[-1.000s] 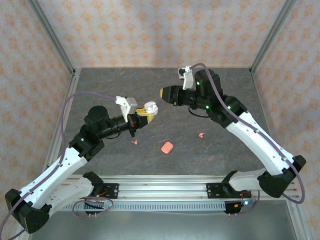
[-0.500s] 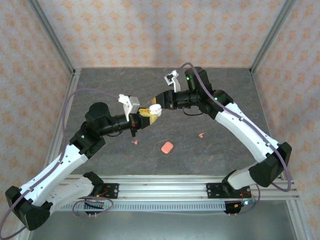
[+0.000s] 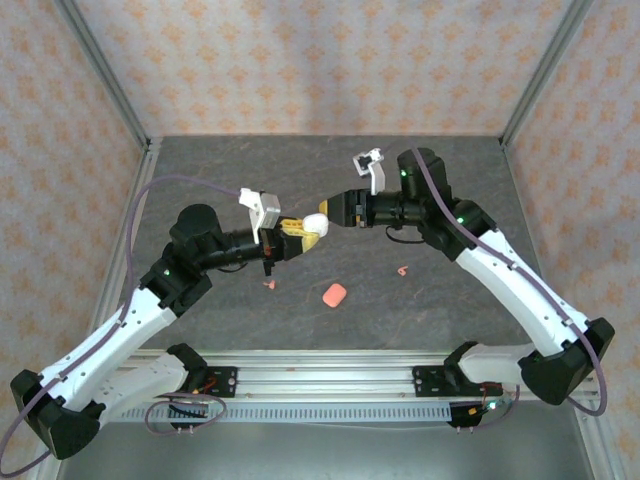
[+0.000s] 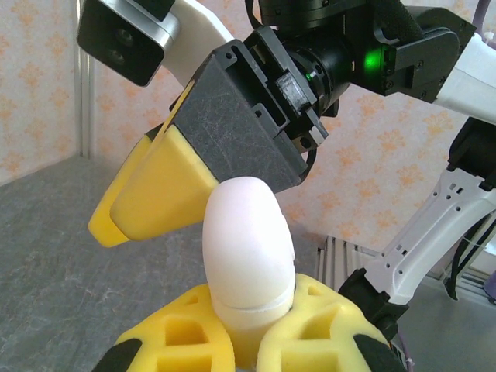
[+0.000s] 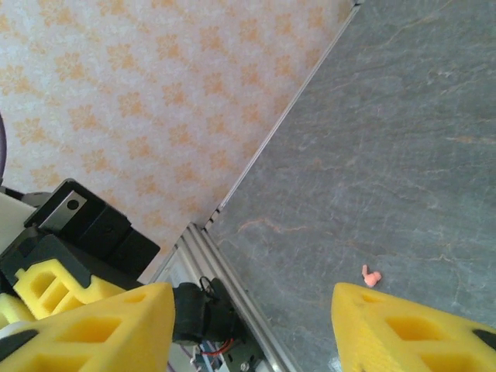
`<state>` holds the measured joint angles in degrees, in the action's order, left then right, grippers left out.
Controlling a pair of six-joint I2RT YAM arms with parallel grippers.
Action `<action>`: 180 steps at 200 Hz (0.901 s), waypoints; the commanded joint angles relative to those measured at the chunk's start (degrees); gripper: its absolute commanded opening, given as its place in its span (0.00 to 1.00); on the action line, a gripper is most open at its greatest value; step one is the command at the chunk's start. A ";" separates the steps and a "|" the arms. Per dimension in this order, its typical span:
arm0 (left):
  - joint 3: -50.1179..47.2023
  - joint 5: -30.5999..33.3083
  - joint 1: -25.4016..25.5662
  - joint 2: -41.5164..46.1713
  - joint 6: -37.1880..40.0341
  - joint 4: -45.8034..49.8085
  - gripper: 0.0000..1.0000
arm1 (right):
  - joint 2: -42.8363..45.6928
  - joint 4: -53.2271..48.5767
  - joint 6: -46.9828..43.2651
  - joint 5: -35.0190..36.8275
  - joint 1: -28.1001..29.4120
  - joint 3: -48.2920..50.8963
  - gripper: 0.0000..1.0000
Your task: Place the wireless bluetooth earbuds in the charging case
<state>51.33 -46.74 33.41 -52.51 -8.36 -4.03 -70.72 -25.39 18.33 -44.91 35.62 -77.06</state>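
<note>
A white charging case [image 4: 248, 248] with its lid shut stands upright between the yellow fingers of my left gripper [image 4: 248, 329], which is shut on its lower half. From above, the case [image 3: 316, 224] hangs over the mat's middle in my left gripper [image 3: 298, 232]. My right gripper [image 3: 338, 208] is open just right of the case's top, apart from it; its yellow finger [image 4: 151, 194] reaches past the case. In the right wrist view my right gripper [image 5: 252, 333] holds nothing. Two coral-pink earbuds [image 3: 268, 284] [image 3: 402, 270] lie on the mat; one earbud [image 5: 372, 276] lies below the right wrist.
A coral-pink case [image 3: 334, 294] lies shut on the grey mat [image 3: 450, 330] between the two earbuds. Metal frame posts [image 3: 105, 85] and patterned walls enclose the mat. A rail [image 3: 330, 365] runs along the near edge.
My right gripper swung left and down to the white case's top, touched it half a second ago, then opened wider and drew slightly back to the right. The left gripper kept its grip.
</note>
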 commanded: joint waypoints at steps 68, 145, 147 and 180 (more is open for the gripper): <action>0.62 6.02 -0.68 -0.44 -0.95 1.46 0.00 | 9.59 10.35 8.78 15.49 1.38 4.89 0.82; 0.23 9.21 -0.66 -1.98 -1.41 -1.38 0.00 | 7.53 18.49 25.29 18.56 4.89 9.08 0.90; 0.14 9.39 -0.68 -1.98 -1.33 -1.50 0.00 | 7.53 19.00 25.71 18.54 4.96 9.26 0.90; -1.09 12.05 -0.67 -1.99 -0.88 -3.91 0.00 | 6.93 22.68 31.42 19.68 6.56 10.81 0.91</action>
<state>51.13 -37.95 32.97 -54.76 -9.19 -3.57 -63.48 -8.49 43.24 -27.31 41.10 -66.94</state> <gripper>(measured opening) 0.079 0.905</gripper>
